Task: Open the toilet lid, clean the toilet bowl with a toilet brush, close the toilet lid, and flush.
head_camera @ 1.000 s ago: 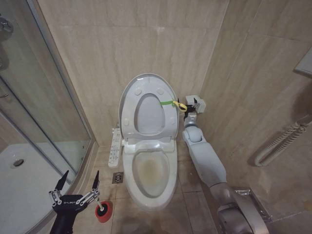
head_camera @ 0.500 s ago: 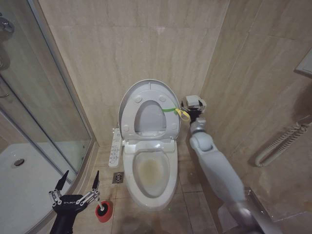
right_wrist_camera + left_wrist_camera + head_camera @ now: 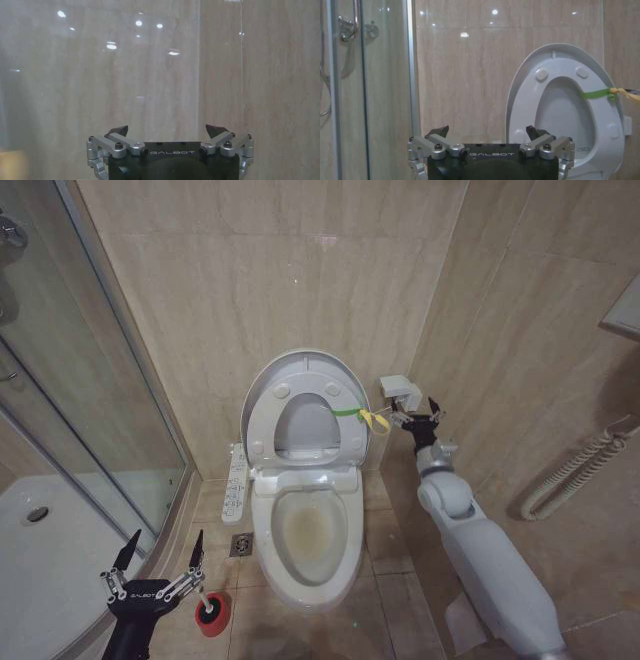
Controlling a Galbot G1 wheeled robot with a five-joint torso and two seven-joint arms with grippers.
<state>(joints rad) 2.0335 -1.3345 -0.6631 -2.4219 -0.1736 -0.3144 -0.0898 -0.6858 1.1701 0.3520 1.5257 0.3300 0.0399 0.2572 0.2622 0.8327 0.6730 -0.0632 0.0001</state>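
R gripper [image 3: 419,414] has let go of the yellow-green loop [image 3: 372,418] and pulled back twd the side wall; its fingers are spread, holding nothing, facing bare tile in the wrist cam. Toilet lid [image 3: 300,370] now stands up against the back wall w/ the seat [image 3: 303,415]. I'd call the opening step done; bowl [image 3: 305,532] exposed, yellowish stain inside.

L gripper [image 3: 152,573] hangs low over the floor, fingers open, just beside the toilet brush [image 3: 205,612] in its red holder [image 3: 213,616].

Beige tile floor, small drain [image 3: 242,544], glass shower screen [image 3: 70,410] on my left. Tight room.
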